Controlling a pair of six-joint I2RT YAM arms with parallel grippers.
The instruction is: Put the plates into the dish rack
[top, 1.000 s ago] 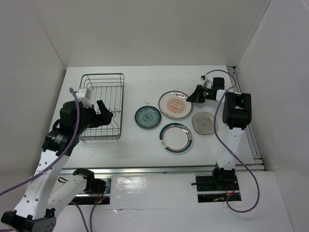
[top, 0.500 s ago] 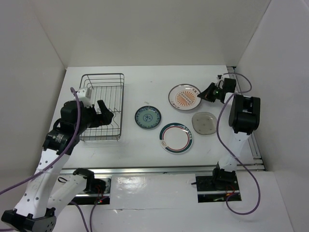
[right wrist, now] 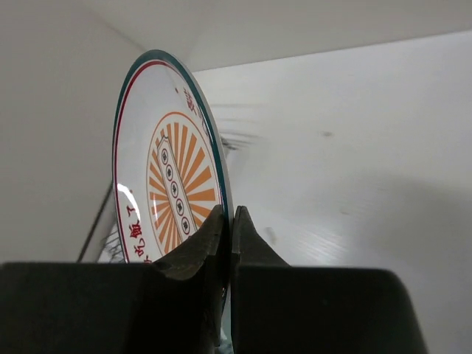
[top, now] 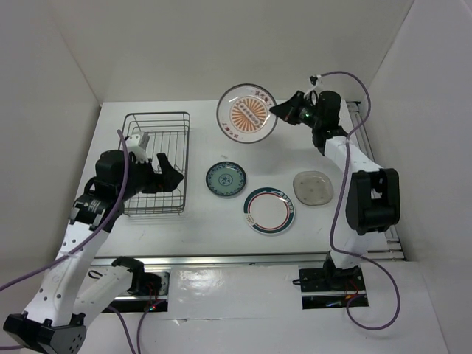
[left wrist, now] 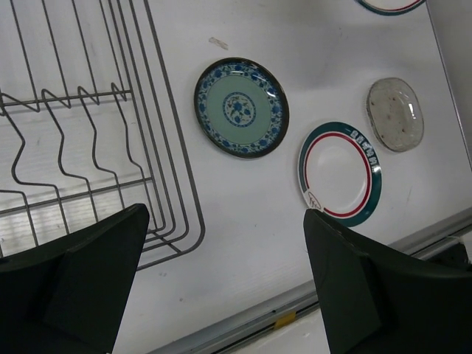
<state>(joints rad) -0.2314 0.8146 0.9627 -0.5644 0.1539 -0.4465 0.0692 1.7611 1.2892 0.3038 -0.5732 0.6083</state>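
The white plate with the orange sunburst no longer lies on the table. One second earlier it lay flat among the other plates, with the right gripper at its right edge. It is now clear of the surface, raised above the far part of the table and tipped up so that its decorated face is towards the overhead camera. This indicates that the pick-up of the first plate is complete and that transfer to the dish rack is the step in hand. The rack stands well apart to the left and holds no plate. The right gripper is closed to a narrow gap on the plate's rim; the wrist view shows both fingers pinching the edge, one on each face, with the plate standing nearly on edge above them. The grip takes only a small part of the rim, so the plate may pivot during travel. The left gripper is fully open, holds nothing, and hovers over the near right corner of the rack. The small teal-patterned plate, the plate with the green-and-red rim and the clear-grey glass plate are flat on the table, where they also lay one second earlier.
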